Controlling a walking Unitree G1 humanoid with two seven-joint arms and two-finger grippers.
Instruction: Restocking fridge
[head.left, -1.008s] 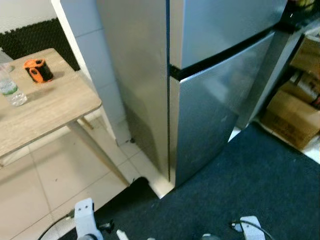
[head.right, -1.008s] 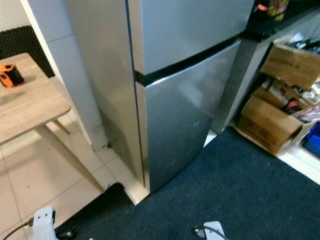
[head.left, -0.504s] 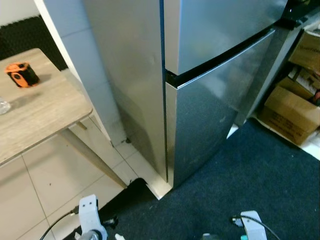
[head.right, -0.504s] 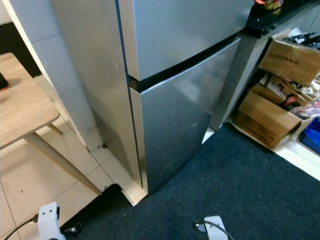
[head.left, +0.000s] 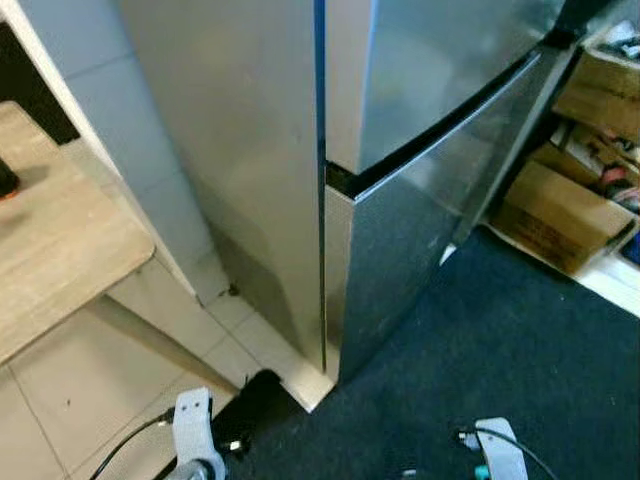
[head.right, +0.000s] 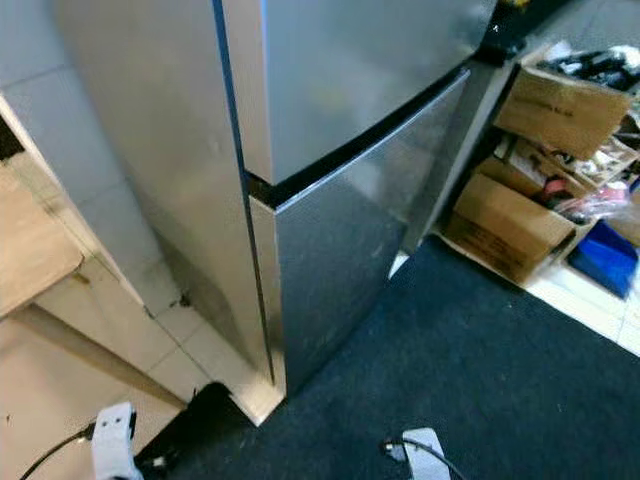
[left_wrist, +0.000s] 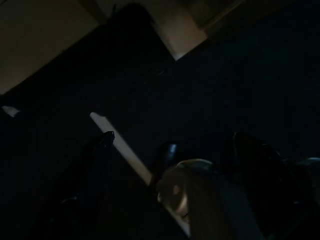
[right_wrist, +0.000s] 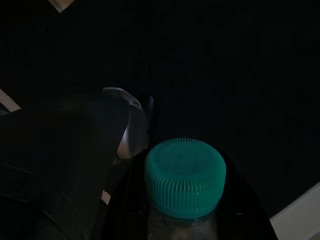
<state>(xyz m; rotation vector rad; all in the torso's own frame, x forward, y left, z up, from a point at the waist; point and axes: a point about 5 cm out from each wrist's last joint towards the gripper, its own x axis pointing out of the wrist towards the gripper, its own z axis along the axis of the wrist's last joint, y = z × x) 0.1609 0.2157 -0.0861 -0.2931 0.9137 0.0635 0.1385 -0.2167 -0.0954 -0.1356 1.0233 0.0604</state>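
A stainless steel fridge (head.left: 420, 230) stands before me with its upper door (head.right: 350, 70) and lower door (head.right: 340, 260) both closed, a dark gap between them. In the right wrist view a clear bottle with a ribbed teal cap (right_wrist: 185, 172) sits between the dark fingers of my right gripper (right_wrist: 185, 215), which is shut on it, low over the dark carpet. My left gripper (left_wrist: 172, 150) hangs in the shade with its fingers (left_wrist: 95, 155) apart and nothing between them. Both wrists (head.left: 190, 425) (head.left: 495, 450) show at the bottom edge of the eye views.
A light wooden table (head.left: 50, 260) stands left of the fridge over pale floor tiles (head.left: 110, 360). Cardboard boxes (head.right: 505, 225) and a blue bin (head.right: 605, 255) crowd the floor to the fridge's right. Dark carpet (head.left: 530, 360) covers the floor in front of the fridge.
The camera has swung right and closer to the fridge, so the table slid off to the left and the orange object and bottle on it left the view. Both arms still hang low.
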